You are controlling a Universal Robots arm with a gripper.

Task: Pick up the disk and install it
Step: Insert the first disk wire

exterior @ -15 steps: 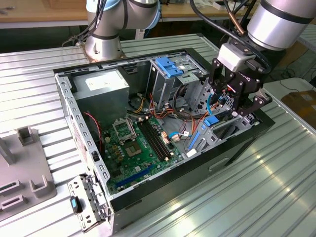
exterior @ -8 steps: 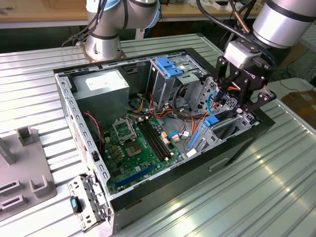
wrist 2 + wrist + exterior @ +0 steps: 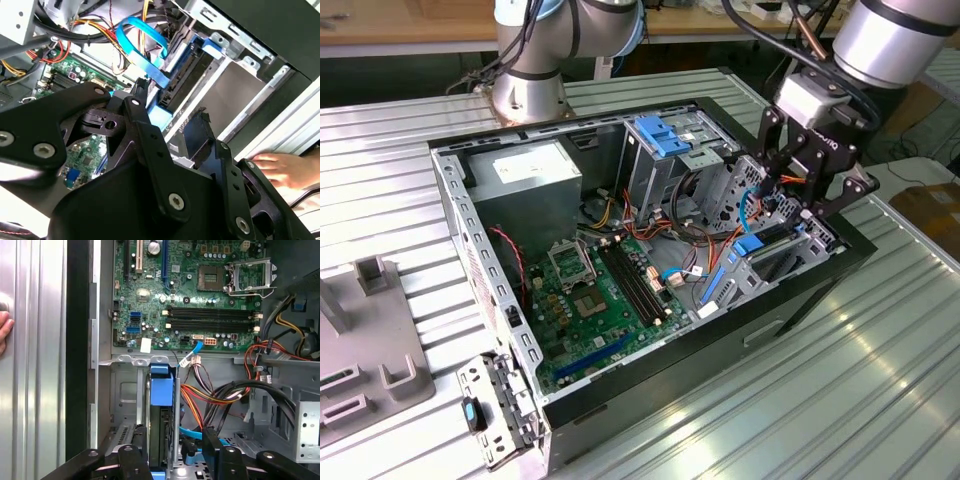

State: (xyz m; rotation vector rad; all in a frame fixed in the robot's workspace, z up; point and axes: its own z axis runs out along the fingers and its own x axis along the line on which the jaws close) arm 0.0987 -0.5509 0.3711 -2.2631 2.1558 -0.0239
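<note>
Disk stands on edge in the drive bay of the computer case in the first wrist view, between the spread fingers of the gripper. In the second wrist view a person's hand lies just outside the case. In the exterior view the gripper hangs over the bay, at the exterior view's right.

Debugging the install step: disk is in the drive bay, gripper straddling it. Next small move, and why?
Probably back the gripper straight out. The disk already stands in the bay, the jaws look open with a gap beside it, and a blue cable runs close.
</note>
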